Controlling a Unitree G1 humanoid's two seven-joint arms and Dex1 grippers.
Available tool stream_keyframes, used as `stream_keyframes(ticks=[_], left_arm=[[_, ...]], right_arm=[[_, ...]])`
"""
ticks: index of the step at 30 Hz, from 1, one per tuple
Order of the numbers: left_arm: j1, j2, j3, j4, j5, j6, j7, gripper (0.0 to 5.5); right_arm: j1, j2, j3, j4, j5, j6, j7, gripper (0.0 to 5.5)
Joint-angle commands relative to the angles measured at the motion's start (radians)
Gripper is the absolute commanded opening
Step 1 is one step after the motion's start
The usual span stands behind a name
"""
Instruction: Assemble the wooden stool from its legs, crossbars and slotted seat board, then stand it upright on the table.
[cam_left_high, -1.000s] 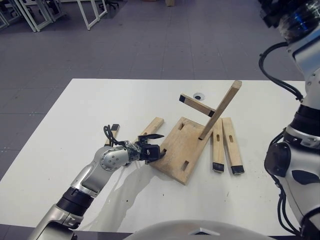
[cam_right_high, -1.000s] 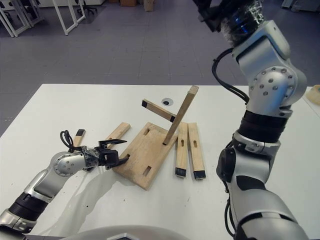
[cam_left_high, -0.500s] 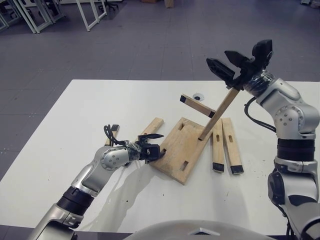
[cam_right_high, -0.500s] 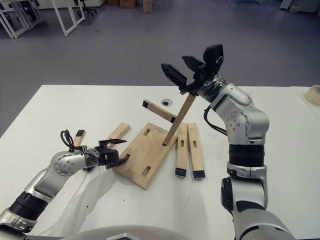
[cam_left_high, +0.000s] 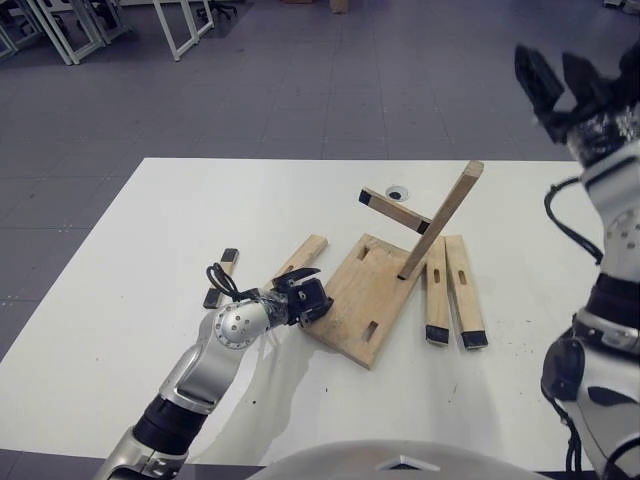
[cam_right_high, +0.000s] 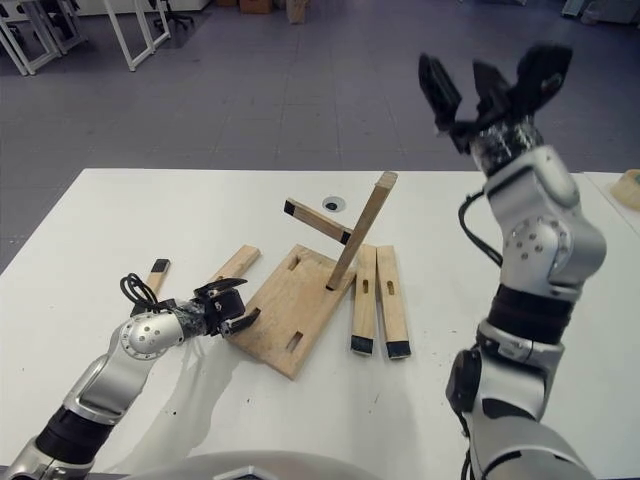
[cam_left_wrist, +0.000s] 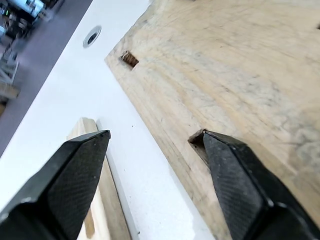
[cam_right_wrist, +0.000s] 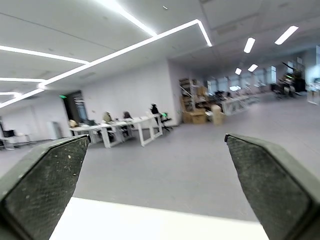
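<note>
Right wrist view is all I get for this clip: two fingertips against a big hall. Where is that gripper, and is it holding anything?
Observer: The right gripper is open and empty, raised high above the right side of the table.
Reviewer: What is assembled so far?
Observer: One leg stands slanted in a slot of the seat board, with a crossbar sticking out of it.
Reviewer: And the left arm?
Observer: The left gripper is open, low at the board's left edge.
</note>
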Motion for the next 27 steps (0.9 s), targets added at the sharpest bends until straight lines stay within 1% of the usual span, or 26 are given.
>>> stream_keyframes(ticks=[1,3,5,10,13,19,24,27], left_arm=[[0.077,-0.063,-0.025,0.104,0.059,0.254,0.087,3.43],[0.054,-0.108,-0.013,0.154,0.044,0.292,0.138,3.43],[0.019,-0.161,0.007,0.214,0.025,0.323,0.189,3.43],[-0.106,-0.303,0.075,0.376,-0.015,0.358,0.311,3.43],[-0.133,-0.357,0.074,0.377,-0.042,0.383,0.323,3.43],[-0.09,-0.38,0.082,0.277,-0.084,0.477,0.322,3.43],[-0.093,-0.385,0.093,0.199,-0.115,0.542,0.334,3.43],[-0.107,-0.406,0.092,0.157,-0.145,0.58,0.337,3.43]], right_arm=[[0.332,0.007,0.063,-0.129,-0.09,0.042,-0.029,4.99],[0.447,0.012,0.115,-0.176,-0.126,0.06,-0.036,4.99],[0.52,0.021,0.15,-0.206,-0.147,0.081,-0.047,4.99],[0.65,0.04,0.236,-0.312,-0.207,0.129,-0.102,4.99],[0.72,0.031,0.276,-0.393,-0.254,0.122,-0.121,4.99],[0.824,0.016,0.31,-0.499,-0.333,0.18,-0.153,4.99],[0.868,0.021,0.324,-0.516,-0.369,0.227,-0.16,4.99],[0.863,0.023,0.32,-0.508,-0.371,0.262,-0.156,4.99]])
